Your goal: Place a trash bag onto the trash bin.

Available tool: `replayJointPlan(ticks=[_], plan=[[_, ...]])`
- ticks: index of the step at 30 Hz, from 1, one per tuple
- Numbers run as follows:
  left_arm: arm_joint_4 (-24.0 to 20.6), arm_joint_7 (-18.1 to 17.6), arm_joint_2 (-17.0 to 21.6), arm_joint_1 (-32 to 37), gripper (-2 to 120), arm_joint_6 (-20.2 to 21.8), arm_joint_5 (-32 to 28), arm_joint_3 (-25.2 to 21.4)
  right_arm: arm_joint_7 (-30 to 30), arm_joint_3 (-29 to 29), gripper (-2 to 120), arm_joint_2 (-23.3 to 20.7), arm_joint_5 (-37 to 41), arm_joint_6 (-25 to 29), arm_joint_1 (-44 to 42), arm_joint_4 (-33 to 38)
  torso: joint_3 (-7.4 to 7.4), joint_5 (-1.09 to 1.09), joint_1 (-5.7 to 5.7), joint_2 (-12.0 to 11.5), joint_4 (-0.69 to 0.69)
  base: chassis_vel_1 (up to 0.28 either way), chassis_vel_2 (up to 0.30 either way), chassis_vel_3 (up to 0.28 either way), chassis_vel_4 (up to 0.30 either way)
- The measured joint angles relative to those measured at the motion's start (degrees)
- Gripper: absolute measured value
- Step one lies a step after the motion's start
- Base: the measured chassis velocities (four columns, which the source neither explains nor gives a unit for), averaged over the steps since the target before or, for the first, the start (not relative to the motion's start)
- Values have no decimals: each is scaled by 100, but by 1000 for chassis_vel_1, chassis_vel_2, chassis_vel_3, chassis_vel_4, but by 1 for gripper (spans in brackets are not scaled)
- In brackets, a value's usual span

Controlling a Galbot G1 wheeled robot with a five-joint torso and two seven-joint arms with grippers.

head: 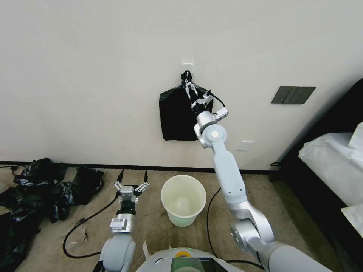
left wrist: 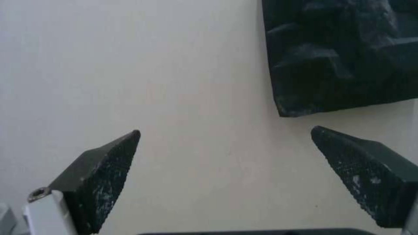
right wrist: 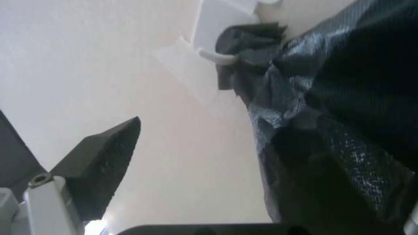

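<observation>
Plain off-white wall (head: 94, 75) with a dark baseboard (head: 94, 165), a grey switch panel (head: 293, 94) and a white socket (head: 246, 146). Floor is tan carpet (head: 151, 226). A bed (head: 332, 166) with white bedding stands at the right.

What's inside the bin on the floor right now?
The bin holds nothing visible: bare pale inner wall and bottom, no liner. The black bundle hangs on the wall hook above, by the right gripper.

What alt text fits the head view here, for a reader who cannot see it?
The right end effector reaches up, fingers open, to the top of a black trash bag hanging from a white wall hook. Below, the cream trash bin stands unlined on carpet, with the open left end effector beside it.
</observation>
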Motion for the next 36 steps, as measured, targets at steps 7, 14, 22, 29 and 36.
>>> replayJointPlan(ticks=[7, 14, 22, 29, 36], plan=[[-29, -2, -7, 29, 100, -1, -3, -27, -13, 2, 95, 127, -62, 11, 111, -174, 0, 0, 0, 0, 0, 0, 0, 0, 0], [-75, -5, -3, 42, 100, -4, -7, -35, -23, 55, 75, 173, -48, 40, 189, -238, 0, 0, 0, 0, 0, 0, 0, 0, 0], [-129, -10, -2, 61, 100, 0, -18, -34, -42, 103, 47, 120, -14, 59, 186, -233, -1, 0, 0, 0, -1, 0, 0, 0, 0], [-178, -14, -6, 59, 100, 16, -32, -17, -44, 126, 35, 115, -24, 60, 122, -290, -1, 0, 0, 0, -1, 0, 0, 0, 0], [-190, -20, 19, 49, 100, 20, -35, -27, -68, 166, 40, 141, -30, 62, 161, -384, 0, 0, 0, 0, 0, 0, 0, 0, 0]])
